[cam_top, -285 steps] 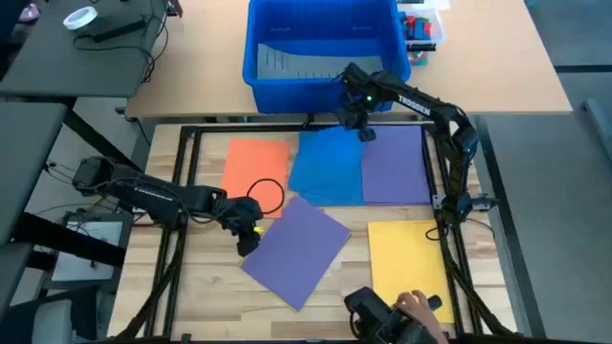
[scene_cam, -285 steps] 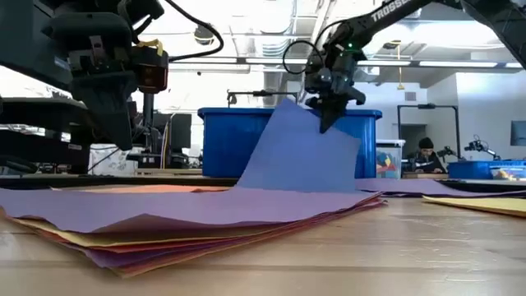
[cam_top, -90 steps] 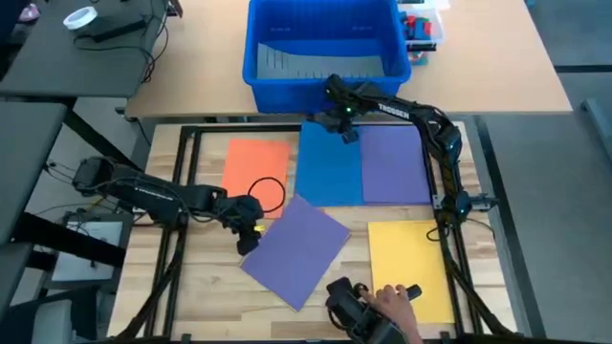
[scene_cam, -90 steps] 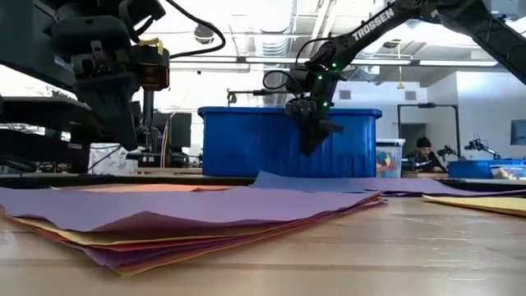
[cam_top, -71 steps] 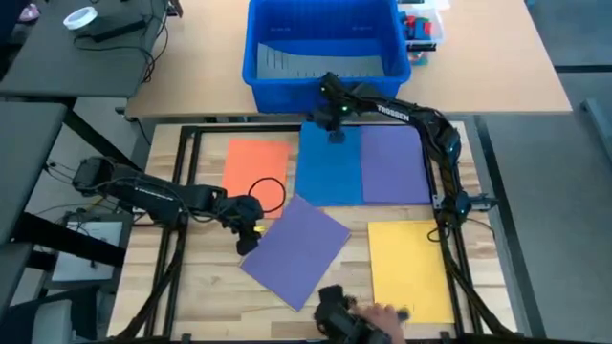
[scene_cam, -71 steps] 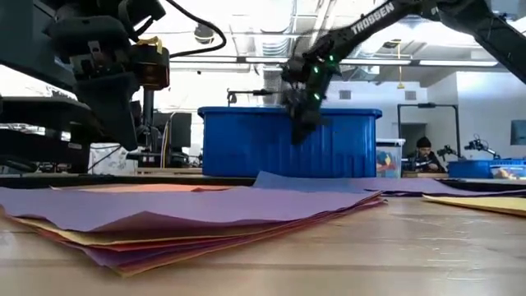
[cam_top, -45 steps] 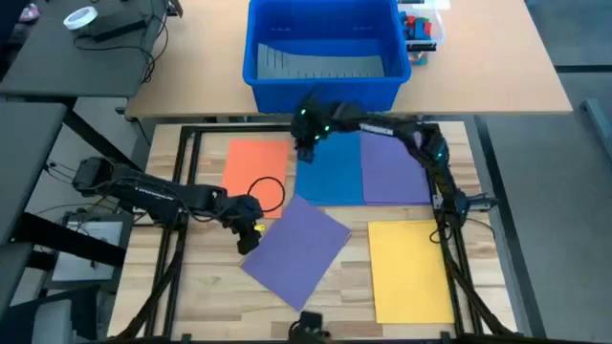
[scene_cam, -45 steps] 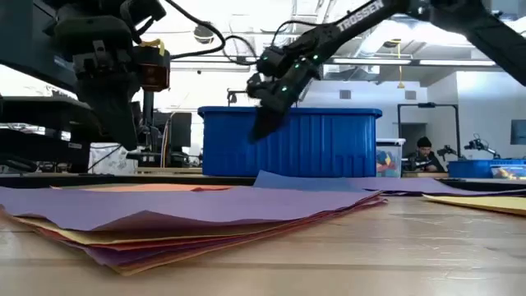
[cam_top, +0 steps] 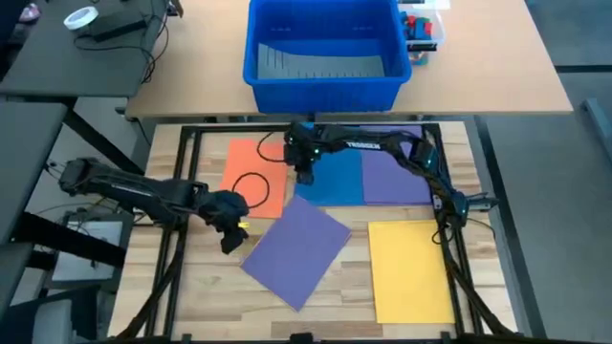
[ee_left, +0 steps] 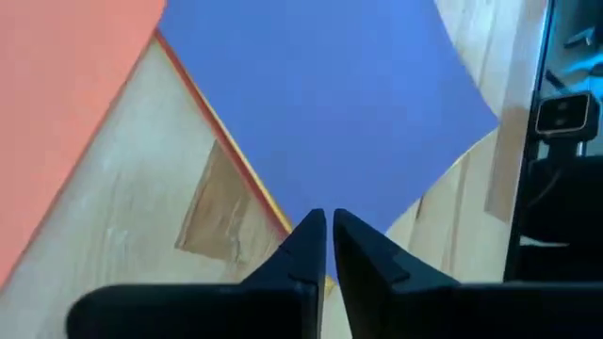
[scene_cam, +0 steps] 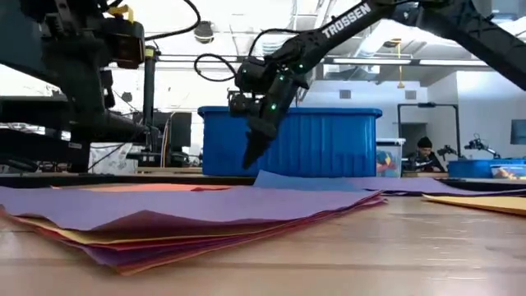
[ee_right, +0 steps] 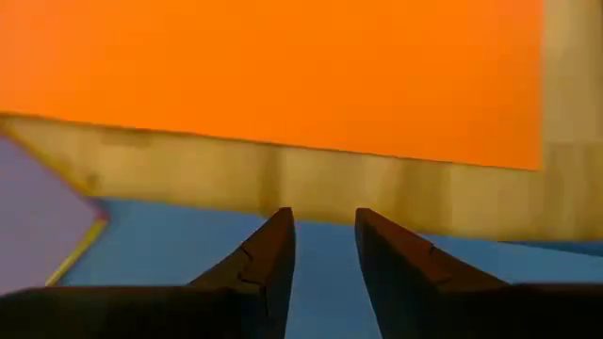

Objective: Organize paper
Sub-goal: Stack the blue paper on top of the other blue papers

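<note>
1. The table [cam_top: 206, 291] carries the paper: orange sheet [cam_top: 251, 170], blue sheet [cam_top: 330, 177], purple pile [cam_top: 296, 248], yellow sheet [cam_top: 409, 268].
2. Right gripper [cam_top: 304, 175], fingers slightly apart and empty, hovers at the blue sheet's edge; next step is likely fetching another sheet.
3. Left gripper [cam_top: 229, 244], fingers nearly closed, waits beside the pile.

Two dark, near-black jointed arms. White TROSSEN lettering along right arm [scene_cam: 353, 20]. Green indicator light near its wrist. Black cable looped beside left arm [cam_top: 143, 194]; yellow fitting on it. Tapered dark fingers [ee_right: 268, 259], matte.
</note>
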You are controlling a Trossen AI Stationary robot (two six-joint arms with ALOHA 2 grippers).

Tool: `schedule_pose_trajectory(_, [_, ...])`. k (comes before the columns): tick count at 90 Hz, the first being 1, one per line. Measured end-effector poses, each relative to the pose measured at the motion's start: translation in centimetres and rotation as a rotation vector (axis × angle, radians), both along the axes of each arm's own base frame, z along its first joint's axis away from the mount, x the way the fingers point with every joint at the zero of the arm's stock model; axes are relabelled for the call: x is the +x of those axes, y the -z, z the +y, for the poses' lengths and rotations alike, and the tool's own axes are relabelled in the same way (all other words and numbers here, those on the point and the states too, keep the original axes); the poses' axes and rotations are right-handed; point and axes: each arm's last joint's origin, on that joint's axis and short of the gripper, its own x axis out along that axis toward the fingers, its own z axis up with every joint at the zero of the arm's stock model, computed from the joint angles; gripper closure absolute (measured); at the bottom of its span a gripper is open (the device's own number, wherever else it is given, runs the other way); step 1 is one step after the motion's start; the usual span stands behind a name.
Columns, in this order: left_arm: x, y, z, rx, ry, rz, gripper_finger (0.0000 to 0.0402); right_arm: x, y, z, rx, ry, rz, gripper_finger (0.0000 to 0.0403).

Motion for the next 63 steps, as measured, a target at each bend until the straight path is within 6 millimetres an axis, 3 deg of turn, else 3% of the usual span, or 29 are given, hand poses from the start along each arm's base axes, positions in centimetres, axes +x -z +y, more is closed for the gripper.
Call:
schedule_pose_trajectory(14, [-0.1,-0.6,1.2,0.034,-0.067,-0.058,0.0396,-0.6,-0.4,2.9,0.111,0.081,0.111,0.0296])
schedule_pose_trajectory(23, [0.1,-0.6,2.4,0.071,-0.091,-0.067,0.0396,-1.7,-2.8,4.2,0.159,0.145,0.145,0.0303])
schedule_pose_trajectory(39, [1.6,-0.6,5.2,0.211,-0.04,-0.093,0.0396,-5.3,-11.1,4.7,0.163,0.218,0.004,0.0366])
schedule_pose_trajectory(46, [2.8,-0.8,6.7,0.269,-0.006,-0.081,0.0396,-8.1,-15.2,4.8,0.167,0.267,-0.066,0.0394])
schedule_pose_trajectory(63, [7.2,-0.2,11.2,0.379,0.092,-0.02,0.0396,-16.3,-25.1,7.0,0.119,0.272,-0.35,0.0398])
